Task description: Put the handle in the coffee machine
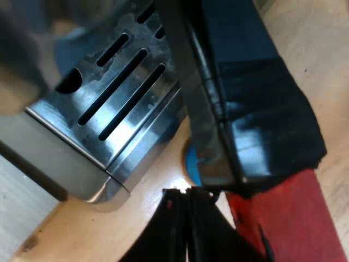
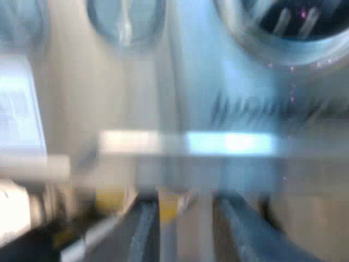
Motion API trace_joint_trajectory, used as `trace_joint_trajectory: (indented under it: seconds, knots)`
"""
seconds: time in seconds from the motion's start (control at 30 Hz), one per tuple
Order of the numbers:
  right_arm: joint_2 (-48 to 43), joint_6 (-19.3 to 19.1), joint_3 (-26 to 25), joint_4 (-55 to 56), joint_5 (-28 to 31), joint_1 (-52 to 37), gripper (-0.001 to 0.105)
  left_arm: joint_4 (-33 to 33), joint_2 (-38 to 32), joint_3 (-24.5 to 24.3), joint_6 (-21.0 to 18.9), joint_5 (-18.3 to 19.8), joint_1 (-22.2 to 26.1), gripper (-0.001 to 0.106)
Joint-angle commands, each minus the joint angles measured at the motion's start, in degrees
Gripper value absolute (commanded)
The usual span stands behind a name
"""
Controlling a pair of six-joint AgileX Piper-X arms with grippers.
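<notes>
The holder's dark handle (image 1: pixel 256 109) runs close past the camera and ends in red (image 1: pixel 289 218). It hangs over the edge of the espresso machine's slotted metal drip tray (image 1: pixel 117 90). My left gripper (image 1: pixel 188 192) is shut, its black fingers (image 1: pixel 174 229) pressed together with nothing visible between them, and the tips sit right beside the handle near its red end. In the right wrist view the machine's front panel (image 2: pixel 218 109) is very near and blurred, with a round dial (image 2: pixel 289 27) above. My right gripper (image 2: pixel 188 218) is open in front of that panel, holding nothing.
A wooden table top (image 1: pixel 109 229) lies under the drip tray. A small blue object (image 1: pixel 191 164) peeks out beside the tray's corner, mostly hidden by the handle. A second round dial (image 2: pixel 125 19) shows on the machine's front.
</notes>
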Motion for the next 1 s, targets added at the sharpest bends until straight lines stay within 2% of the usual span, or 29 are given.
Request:
trace_joint_trajectory:
  seconds: [0.03, 0.27, 0.4, 0.67, 0.77, 0.87, 0.9, 1.0]
  knots:
    - [-4.2, 0.4, 1.6, -2.9, -0.2, 0.9, 0.028, 0.7, -0.5, 0.1, -0.9, 2.2, -0.8, 0.0]
    - [-8.7, 0.4, 6.8, -2.9, 3.9, 4.2, 0.028, 1.2, -0.5, 0.1, -1.8, 2.2, -2.2, 0.0]
    - [-11.7, 0.4, 9.7, -2.6, 4.5, 7.2, 0.028, 1.7, -0.5, 0.1, -2.4, 1.9, -4.5, 0.0]
    - [-18.3, 0.8, 12.6, 0.5, 5.4, 11.5, 0.028, 1.7, -1.2, 0.2, -4.0, 1.4, -4.8, 0.0]
    - [-21.4, 5.1, 12.8, 7.7, 3.2, 12.0, 0.028, 1.5, -1.6, 0.2, -4.6, 1.4, -4.8, 0.0]
    - [-23.3, 7.3, 12.8, 11.9, 0.2, 12.0, 0.028, 0.5, -3.1, 0.2, -6.1, 1.4, -4.8, 0.0]
    - [-26.0, 11.0, 12.8, 19.7, -2.5, 12.0, 0.028, 0.0, -3.7, 0.2, -6.4, 1.4, -4.8, 0.0]
    - [-29.8, 14.2, 12.8, 27.8, -5.0, 12.0, 0.028, -0.8, -5.0, 0.4, -7.6, 1.4, -4.8, 0.0]
